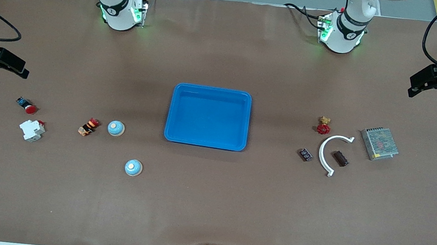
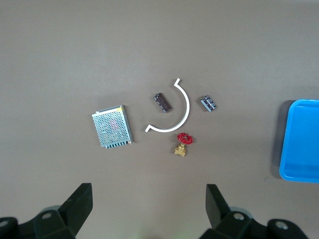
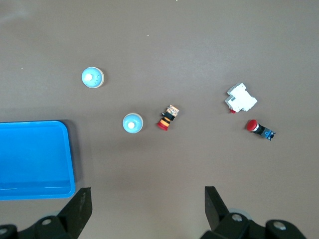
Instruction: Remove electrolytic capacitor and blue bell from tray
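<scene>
Two pale blue bells stand toward the right arm's end of the table: one close to the blue tray, the other nearer to the front camera. Two small dark capacitor-like parts lie toward the left arm's end: one inside a white curved piece, one beside it on the tray's side. My left gripper is open and empty, high over the left arm's end. My right gripper is open and empty, high over the right arm's end.
Near the capacitors are a red-handled brass valve and a metal mesh box. Near the bells are an orange-and-black button part, a red push button and a white breaker. Nothing lies in the tray.
</scene>
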